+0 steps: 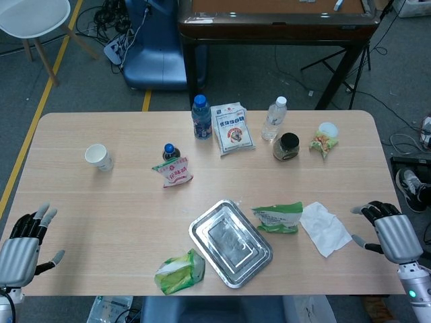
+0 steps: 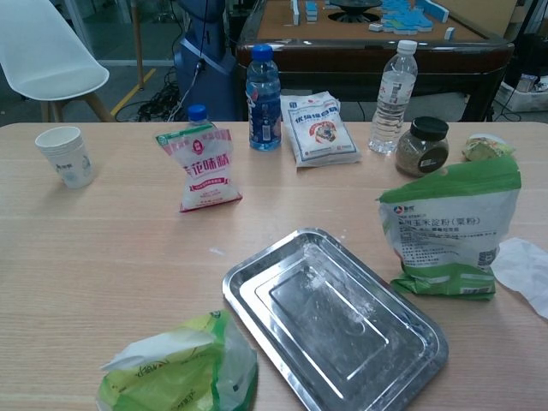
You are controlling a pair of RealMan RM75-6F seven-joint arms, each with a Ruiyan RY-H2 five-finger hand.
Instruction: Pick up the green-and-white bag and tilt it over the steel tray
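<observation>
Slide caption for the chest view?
Green-and-white bag stands upright right of the empty steel tray; no hand in frame.

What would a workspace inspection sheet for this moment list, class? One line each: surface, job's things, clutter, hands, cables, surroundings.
Surface: wooden table, light grain.
Job's things: green-and-white bag upright beside steel tray, unheld.
Clutter: white tissue, paper cup, three bottles, dark jar, several snack packets, crumpled green bag.
Hands: left hand and right hand at the table's edges, fingers apart, holding nothing.
Cables: tangle on floor behind table.
Surroundings: white chair, dark table.
</observation>
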